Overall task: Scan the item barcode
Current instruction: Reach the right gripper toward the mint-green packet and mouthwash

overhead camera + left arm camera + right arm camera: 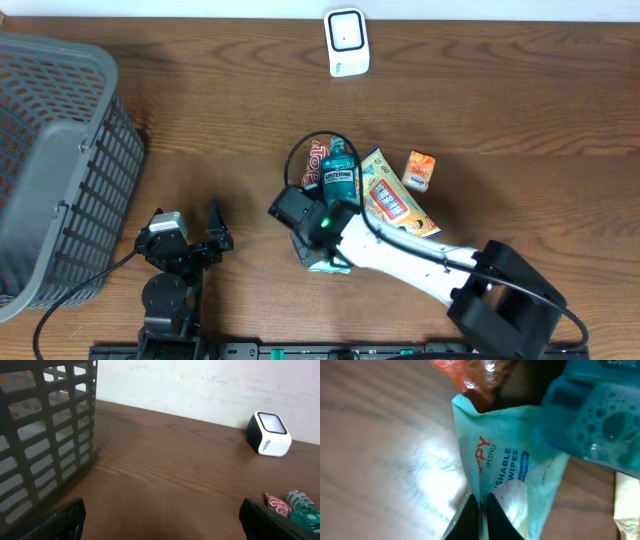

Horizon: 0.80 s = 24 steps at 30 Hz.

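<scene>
My right gripper [480,509] is shut on the edge of a teal pack of flushable wipes [512,467], pinching its thin seam between both fingers. Overhead, the right gripper [318,238] sits at the near edge of a pile of items, with the wipes pack [330,266] showing just under it. No barcode is visible on the pack. The white scanner [347,42] stands at the table's far edge and also shows in the left wrist view as the scanner [269,433]. My left gripper [160,522] is open and empty, at the lower left of the table [200,245].
A blue mouthwash bottle [339,178], a red packet [314,160], a yellow snack packet [392,200] and a small orange box [419,170] lie in the pile. A grey mesh basket [60,160] stands at the left, close to the left gripper.
</scene>
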Tool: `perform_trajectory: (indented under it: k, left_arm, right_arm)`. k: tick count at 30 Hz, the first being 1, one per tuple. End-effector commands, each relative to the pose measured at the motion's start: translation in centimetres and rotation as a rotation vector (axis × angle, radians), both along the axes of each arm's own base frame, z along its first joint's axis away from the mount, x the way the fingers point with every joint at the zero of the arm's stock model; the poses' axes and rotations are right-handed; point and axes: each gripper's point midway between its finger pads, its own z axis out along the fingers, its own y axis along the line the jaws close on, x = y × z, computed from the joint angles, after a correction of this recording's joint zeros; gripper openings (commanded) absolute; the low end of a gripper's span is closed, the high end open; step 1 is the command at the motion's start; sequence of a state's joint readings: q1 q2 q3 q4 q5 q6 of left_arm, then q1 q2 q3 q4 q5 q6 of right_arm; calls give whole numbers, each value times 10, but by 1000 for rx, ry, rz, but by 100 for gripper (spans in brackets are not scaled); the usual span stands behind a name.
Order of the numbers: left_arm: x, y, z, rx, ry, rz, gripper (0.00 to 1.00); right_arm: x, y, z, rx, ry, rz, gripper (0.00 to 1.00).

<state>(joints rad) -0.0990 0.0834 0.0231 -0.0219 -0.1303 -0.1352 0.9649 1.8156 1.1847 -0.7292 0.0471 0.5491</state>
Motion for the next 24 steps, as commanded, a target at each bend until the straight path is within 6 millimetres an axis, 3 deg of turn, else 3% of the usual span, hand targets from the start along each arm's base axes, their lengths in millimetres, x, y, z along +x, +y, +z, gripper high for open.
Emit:
perform_trajectory:
  k: [1, 7, 9, 12, 15, 17, 18, 19, 24]
  left_arm:
    - [-2, 5, -18, 1, 56, 25, 98]
    - [-2, 5, -18, 1, 56, 25, 98]
    - [-2, 5, -18, 1, 56, 25, 98]
    - [-2, 5, -18, 1, 56, 25, 98]
    - [-2, 5, -18, 1, 56, 26, 98]
    - [-2, 5, -18, 1, 56, 26, 98]
    - [-2, 5, -18, 1, 56, 26, 98]
    - [-2, 5, -18, 1, 56, 25, 98]
    - [-2, 5, -18, 1, 56, 25, 98]
  right_arm:
    - [6, 20, 49, 202, 57, 105, 1]
    - [11, 17, 107, 540, 144, 297, 1]
    - [21, 7, 111, 581, 149, 305, 1]
    - [33, -15, 100, 551, 174, 228, 1]
    - [23, -18, 94, 521, 218, 224, 26]
    - [17, -15, 89, 471, 201, 252, 60]
    - [14, -11, 87, 450, 187, 270, 89]
    - [11, -8, 84, 425, 174, 288, 99]
    - [9, 3, 61, 235, 38, 350, 99]
